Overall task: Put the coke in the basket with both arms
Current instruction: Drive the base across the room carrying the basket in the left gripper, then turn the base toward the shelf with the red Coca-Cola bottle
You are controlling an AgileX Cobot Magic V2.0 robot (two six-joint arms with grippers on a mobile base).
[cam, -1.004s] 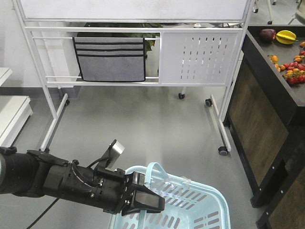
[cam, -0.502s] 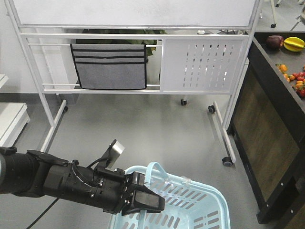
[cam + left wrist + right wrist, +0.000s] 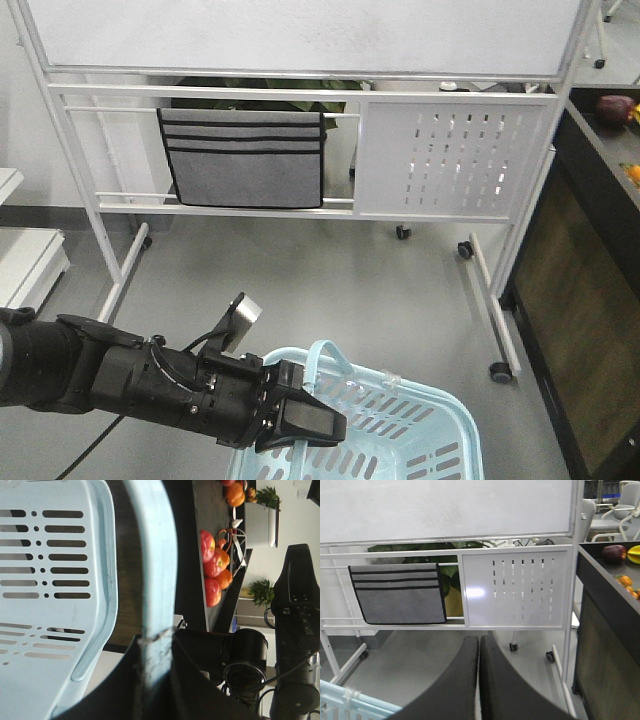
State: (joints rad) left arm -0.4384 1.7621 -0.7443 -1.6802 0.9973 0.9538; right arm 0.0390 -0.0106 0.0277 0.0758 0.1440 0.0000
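Left end effector [image 3: 156, 644]: clamped on the handle [image 3: 150, 555] of the basket [image 3: 452, 408]. Right end effector [image 3: 479, 646]: fingers pressed together, holding nothing; the basket corner lies below-left of it, apart.

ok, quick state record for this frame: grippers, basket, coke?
left gripper: shut on the basket handle
right gripper: shut, empty, facing the whiteboard stand
basket: light blue, at the bottom edge of the front view; the visible part holds no can
coke: not in any view
background: grey towel on the stand, fruit on the dark counter
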